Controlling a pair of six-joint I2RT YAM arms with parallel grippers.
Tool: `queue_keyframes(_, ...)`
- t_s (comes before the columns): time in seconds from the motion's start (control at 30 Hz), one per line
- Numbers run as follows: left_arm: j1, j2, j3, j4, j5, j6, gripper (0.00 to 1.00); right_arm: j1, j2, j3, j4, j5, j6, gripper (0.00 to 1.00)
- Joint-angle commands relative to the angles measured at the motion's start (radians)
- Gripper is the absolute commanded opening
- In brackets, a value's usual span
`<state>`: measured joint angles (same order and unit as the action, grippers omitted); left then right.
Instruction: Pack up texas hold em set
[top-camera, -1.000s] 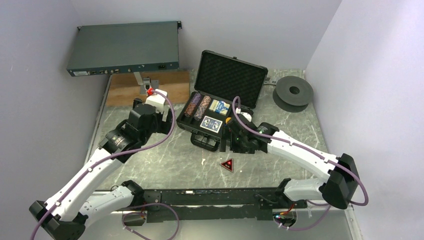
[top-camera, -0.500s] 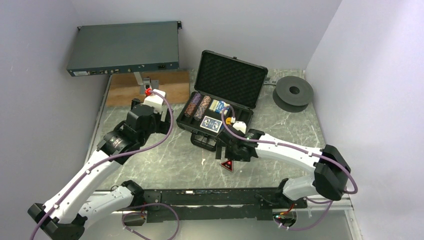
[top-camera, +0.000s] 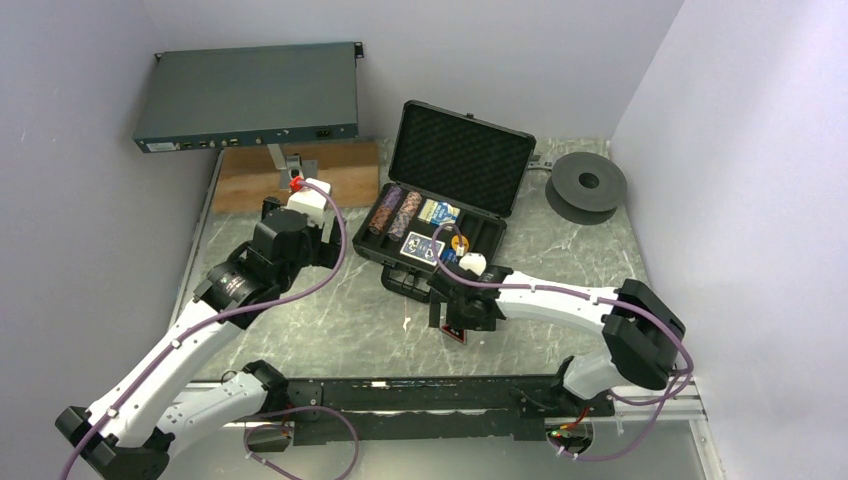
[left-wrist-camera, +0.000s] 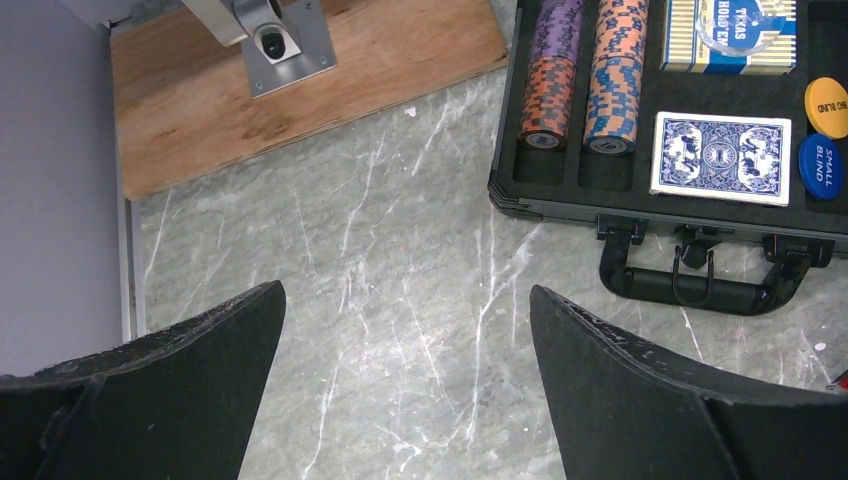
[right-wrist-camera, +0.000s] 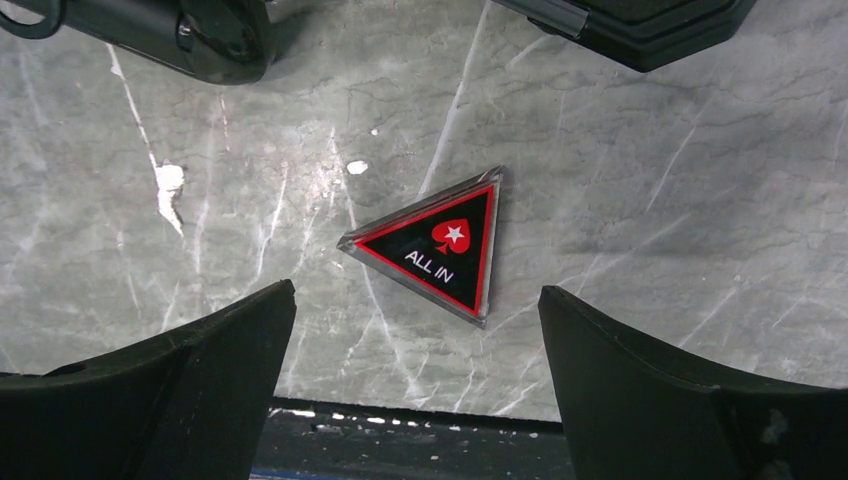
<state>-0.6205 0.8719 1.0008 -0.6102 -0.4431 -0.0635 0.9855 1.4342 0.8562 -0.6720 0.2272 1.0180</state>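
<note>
Left pincer (left-wrist-camera: 405, 300) hangs spread above the bare table (left-wrist-camera: 330, 260), left of the open briefcase (top-camera: 458, 150) holding chip rolls (left-wrist-camera: 580, 70) and card decks (left-wrist-camera: 720, 157). Right pincer (right-wrist-camera: 415, 292), also spread, frames the red-triangle button (right-wrist-camera: 437, 250) lying on the table, apparently untouched.

Bright, even overhead light; shadows lie soft and faint on the counter (top-camera: 350, 310), with a small patch of glare. The top view is slightly grainy. Wrist views are sharp at centre, but the left end effector (left-wrist-camera: 405, 290) and right end effector (right-wrist-camera: 417, 290) are near-black, their detail lost at 5 and 7 o'clock.
</note>
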Motion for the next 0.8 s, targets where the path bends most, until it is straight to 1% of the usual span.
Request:
queue_keyframes(0.0,0.004,-0.011,-0.004,0.021,-0.028,0.01,0.98,0.008,0.029,-0.003,0.037,0.02,0.012,0.94)
queue_keyframes(0.23,0.005,-0.014,-0.007,0.024,-0.042,0.011,0.98,0.012,0.064,-0.005,0.059,0.017,0.003,0.87)
queue_keyframes(0.5,0.005,-0.012,-0.006,0.021,-0.045,0.013,0.98,0.013,0.105,0.0,0.058,0.018,-0.002,0.82)
queue_keyframes(0.77,0.006,-0.013,-0.005,0.022,-0.044,0.014,0.98,0.013,0.13,0.012,0.055,0.028,-0.005,0.79)
